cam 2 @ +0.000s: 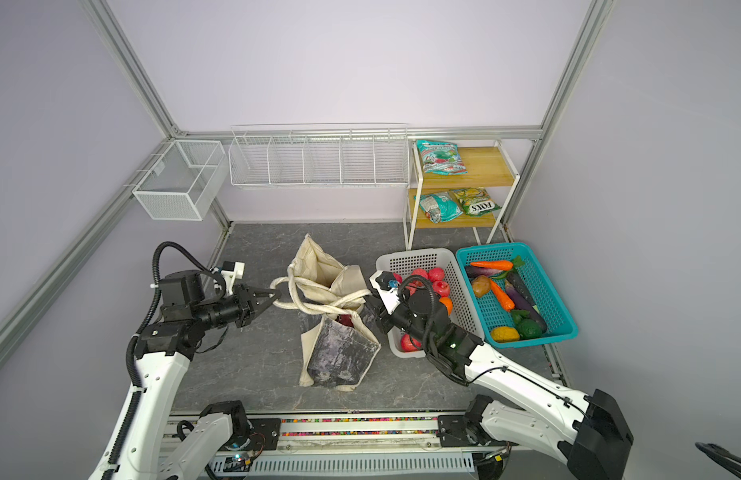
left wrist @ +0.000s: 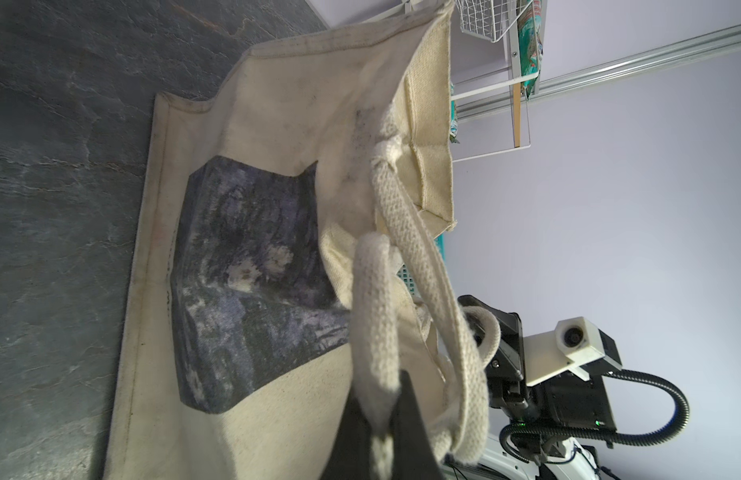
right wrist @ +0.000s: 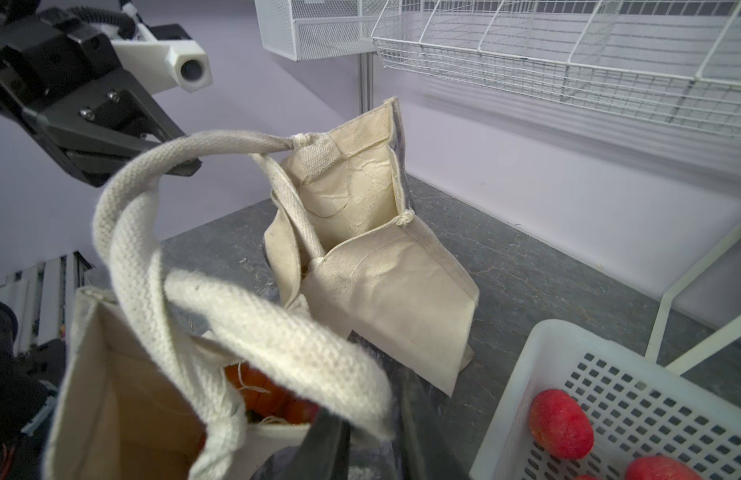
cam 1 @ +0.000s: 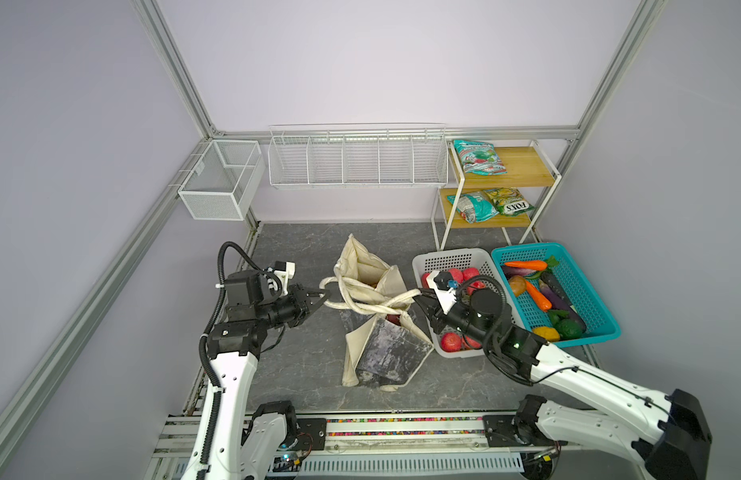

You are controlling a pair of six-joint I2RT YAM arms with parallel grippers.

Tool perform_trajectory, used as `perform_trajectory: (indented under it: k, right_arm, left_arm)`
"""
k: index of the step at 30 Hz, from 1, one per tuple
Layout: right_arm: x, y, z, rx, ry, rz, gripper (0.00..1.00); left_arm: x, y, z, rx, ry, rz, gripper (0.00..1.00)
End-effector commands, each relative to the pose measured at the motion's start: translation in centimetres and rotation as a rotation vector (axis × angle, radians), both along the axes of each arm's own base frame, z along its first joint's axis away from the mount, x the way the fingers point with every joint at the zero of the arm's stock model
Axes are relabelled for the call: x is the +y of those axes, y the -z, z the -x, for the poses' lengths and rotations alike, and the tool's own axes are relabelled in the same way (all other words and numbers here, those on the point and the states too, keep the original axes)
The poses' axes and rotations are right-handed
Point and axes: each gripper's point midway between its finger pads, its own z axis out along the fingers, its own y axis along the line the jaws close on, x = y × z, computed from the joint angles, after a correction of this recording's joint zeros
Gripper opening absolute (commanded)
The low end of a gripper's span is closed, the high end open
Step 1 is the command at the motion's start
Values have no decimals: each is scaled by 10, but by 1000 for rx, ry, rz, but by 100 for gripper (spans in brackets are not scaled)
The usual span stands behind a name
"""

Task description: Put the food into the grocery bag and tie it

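Because the crossed handles drape over the mouth of the grocery bag, only some of the red and orange food shows inside. Bare table lies left of the bag, while the white basket crowds its right. At the bag's left the left gripper is clamped tight on one handle loop; the right gripper meets the other loop's end, and whether its jaws pinch it cannot be told

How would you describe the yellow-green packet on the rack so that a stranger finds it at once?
Find the wooden rack in the back right corner in both top views. On its lower shelf two packets lie side by side. The yellow-green packet is the right one, marked FOXS; its neighbour is a teal packet.
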Motion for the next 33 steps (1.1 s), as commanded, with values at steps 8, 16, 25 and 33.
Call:
perform_trajectory:
  k: [8, 16, 25, 33]
  right_arm:
    - [14, 6, 7, -195, -130, 281, 50]
    - [17, -20, 9, -334, -158, 365, 65]
    - [40, -18, 21, -424, -262, 522, 56]
    - [59, -2, 19, -547, -277, 784, 56]
  left_arm:
    - [1, -4, -1, -32, -1, -12, 0]
    - [0, -6, -1, -38, 1, -7, 0]
    - [0, -7, -2, -39, -3, -1, 0]
    - [-1, -11, -1, -48, -2, 14, 0]
